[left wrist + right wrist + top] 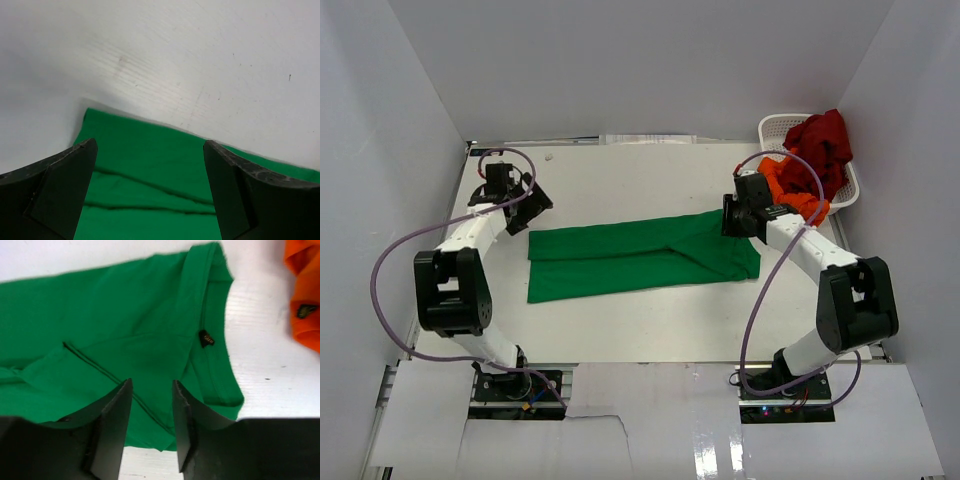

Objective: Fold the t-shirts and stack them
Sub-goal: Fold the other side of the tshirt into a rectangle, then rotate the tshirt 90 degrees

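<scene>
The bright green t-shirt (640,255) lies flat across the middle of the table, folded lengthwise into a long band, its collar end to the right. My left gripper (535,205) is wide open and empty above the shirt's far left corner (145,165). My right gripper (735,222) hovers over the collar end (150,330), its jaws a little apart with nothing between them. The collar label (206,338) shows. The dark red t-shirt (823,140) is piled in the basket. The orange t-shirt (792,188) hangs over the basket's front edge and also shows in the right wrist view (304,295).
The white lattice basket (775,128) stands at the back right corner, close behind my right arm. White walls enclose the table on the left, back and right. Bare white tabletop (620,180) surrounds the green shirt.
</scene>
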You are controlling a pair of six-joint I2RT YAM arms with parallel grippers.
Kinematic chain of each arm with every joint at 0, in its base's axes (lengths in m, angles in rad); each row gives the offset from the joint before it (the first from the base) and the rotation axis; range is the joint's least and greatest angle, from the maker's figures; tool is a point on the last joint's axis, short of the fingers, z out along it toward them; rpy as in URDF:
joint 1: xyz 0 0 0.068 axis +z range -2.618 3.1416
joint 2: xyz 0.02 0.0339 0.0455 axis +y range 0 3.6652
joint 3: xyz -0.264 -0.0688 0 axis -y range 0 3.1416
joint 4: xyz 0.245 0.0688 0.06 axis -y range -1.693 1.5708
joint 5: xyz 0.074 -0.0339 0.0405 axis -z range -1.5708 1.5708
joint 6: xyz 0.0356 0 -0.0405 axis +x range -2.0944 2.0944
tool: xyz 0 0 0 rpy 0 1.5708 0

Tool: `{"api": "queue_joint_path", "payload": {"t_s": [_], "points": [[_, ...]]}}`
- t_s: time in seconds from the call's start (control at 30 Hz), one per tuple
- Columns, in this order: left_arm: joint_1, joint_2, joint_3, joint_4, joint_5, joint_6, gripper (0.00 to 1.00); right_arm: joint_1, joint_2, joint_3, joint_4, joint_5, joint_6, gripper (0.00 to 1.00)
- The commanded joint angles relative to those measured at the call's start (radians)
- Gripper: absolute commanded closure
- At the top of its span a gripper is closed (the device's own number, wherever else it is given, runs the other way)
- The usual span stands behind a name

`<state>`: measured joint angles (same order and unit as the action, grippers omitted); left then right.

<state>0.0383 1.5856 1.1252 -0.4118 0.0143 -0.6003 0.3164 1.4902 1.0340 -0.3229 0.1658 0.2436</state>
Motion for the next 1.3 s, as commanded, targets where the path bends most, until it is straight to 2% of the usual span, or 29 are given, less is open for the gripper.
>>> {"api": "queue_joint_path", "payload": {"t_s": [0.0,0.03,0.27,0.43,0.53,0.8,0.97,1.07,1.27], "points": [[-0.011,0.068,0.071,0.082,0.142,0.043,0.02,0.001,0.045,0.008,0.028,-0.064,0.014,0.59],[-0.015,0.100,0.085,0.097,0.186,0.057,0.02,0.001,0.048,-0.003,0.031,-0.072,0.019,0.59],[-0.066,0.191,0.070,0.136,0.260,0.085,0.06,0.003,0.108,-0.065,0.055,-0.083,0.045,0.64],[-0.087,0.226,0.053,0.137,0.280,0.059,0.06,0.001,0.192,-0.046,0.070,-0.092,0.057,0.66],[-0.115,0.205,0.007,0.119,0.237,0.034,0.06,0.000,0.266,0.006,0.071,-0.097,0.054,0.66],[-0.130,-0.031,-0.226,0.074,0.081,-0.073,0.05,-0.019,0.436,0.126,0.076,-0.120,0.051,0.67],[-0.143,-0.205,-0.326,-0.011,-0.023,-0.131,0.04,-0.043,0.582,0.283,0.074,-0.155,0.027,0.67],[-0.161,-0.303,-0.402,-0.027,0.022,-0.170,0.04,-0.059,0.686,0.427,0.074,-0.218,0.019,0.66],[-0.313,-0.369,-0.481,-0.036,0.082,-0.256,0.03,-0.089,0.883,0.714,0.067,-0.376,0.049,0.65]]}}
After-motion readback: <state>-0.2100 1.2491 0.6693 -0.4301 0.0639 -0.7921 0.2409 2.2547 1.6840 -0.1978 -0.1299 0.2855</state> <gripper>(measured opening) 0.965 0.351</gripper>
